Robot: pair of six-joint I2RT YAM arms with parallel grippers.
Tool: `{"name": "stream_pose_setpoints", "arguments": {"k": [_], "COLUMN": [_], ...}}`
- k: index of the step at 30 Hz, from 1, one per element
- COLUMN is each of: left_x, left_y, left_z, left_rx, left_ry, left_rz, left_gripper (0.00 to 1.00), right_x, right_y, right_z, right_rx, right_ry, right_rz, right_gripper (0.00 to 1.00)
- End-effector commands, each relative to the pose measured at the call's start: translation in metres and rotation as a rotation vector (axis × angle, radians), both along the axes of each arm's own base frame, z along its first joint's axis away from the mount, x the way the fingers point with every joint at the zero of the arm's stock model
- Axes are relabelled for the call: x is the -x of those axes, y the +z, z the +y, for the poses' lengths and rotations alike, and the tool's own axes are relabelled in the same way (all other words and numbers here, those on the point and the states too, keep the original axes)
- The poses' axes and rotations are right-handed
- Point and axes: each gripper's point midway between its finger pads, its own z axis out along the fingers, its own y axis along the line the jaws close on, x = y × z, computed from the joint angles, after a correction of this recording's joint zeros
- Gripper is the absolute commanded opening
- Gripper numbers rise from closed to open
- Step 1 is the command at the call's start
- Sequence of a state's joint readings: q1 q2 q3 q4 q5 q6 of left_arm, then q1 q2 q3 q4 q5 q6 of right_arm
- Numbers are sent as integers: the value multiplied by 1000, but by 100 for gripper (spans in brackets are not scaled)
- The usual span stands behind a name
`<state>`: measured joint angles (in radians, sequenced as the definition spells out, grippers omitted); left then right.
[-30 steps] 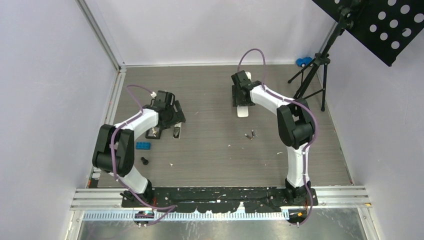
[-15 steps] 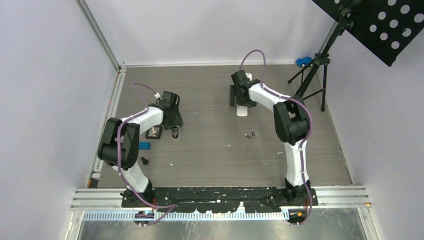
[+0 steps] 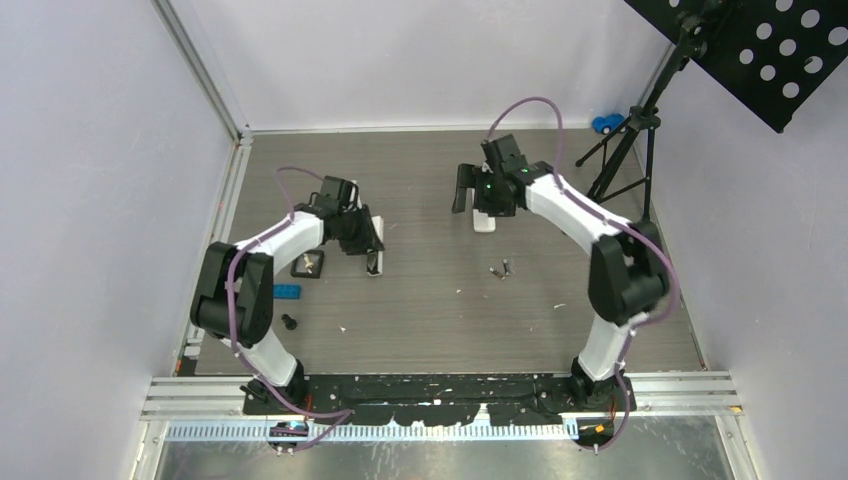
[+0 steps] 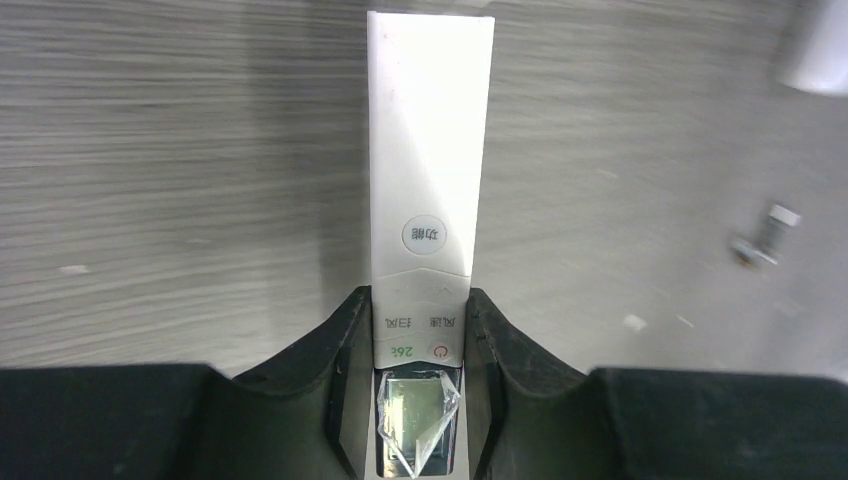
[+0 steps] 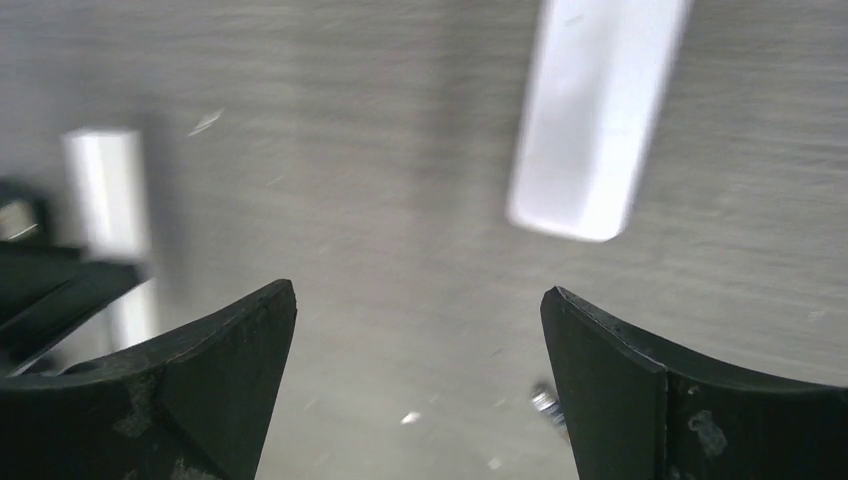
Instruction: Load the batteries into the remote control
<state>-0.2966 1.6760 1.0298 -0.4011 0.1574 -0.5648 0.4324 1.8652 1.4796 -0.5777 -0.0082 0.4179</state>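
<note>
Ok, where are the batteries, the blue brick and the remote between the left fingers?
batteries (image 3: 500,268): top view, middle of the small pair.
brick (image 3: 287,291): top view, centre of its blue top.
remote (image 4: 430,150): left wrist view, plain white face above the round button.

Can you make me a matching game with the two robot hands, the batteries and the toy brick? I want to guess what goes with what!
Things:
1. left hand
2. right hand
3. batteries
4. toy brick

Clues:
A. wide open, holding nothing
B. blue
C. lying loose on the table
D. closed on the white remote

Pairs: 1-D, 2-A, 3-C, 4-B.
</note>
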Motion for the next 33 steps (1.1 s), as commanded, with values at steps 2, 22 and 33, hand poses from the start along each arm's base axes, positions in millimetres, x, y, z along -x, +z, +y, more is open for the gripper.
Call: {"name": "stream_pose_setpoints", "arguments": {"k": [2, 22, 33], "left_x": [17, 102, 114], "left_y": [119, 275, 291], "left_z": [-92, -153, -159], "left_rx": [501, 1205, 1308], "left_ry": [-284, -568, -598], "left_rz": [-150, -94, -63], "left_gripper": [0, 0, 0], "right_x": [55, 127, 120], "right_y": [83, 230, 246], "right_z": [58, 70, 70], "right_rx": [-486, -1096, -1201], "right_ry": [177, 173, 94], "right_rz": [-73, -252, -310], "right_gripper": [97, 93, 55]}}
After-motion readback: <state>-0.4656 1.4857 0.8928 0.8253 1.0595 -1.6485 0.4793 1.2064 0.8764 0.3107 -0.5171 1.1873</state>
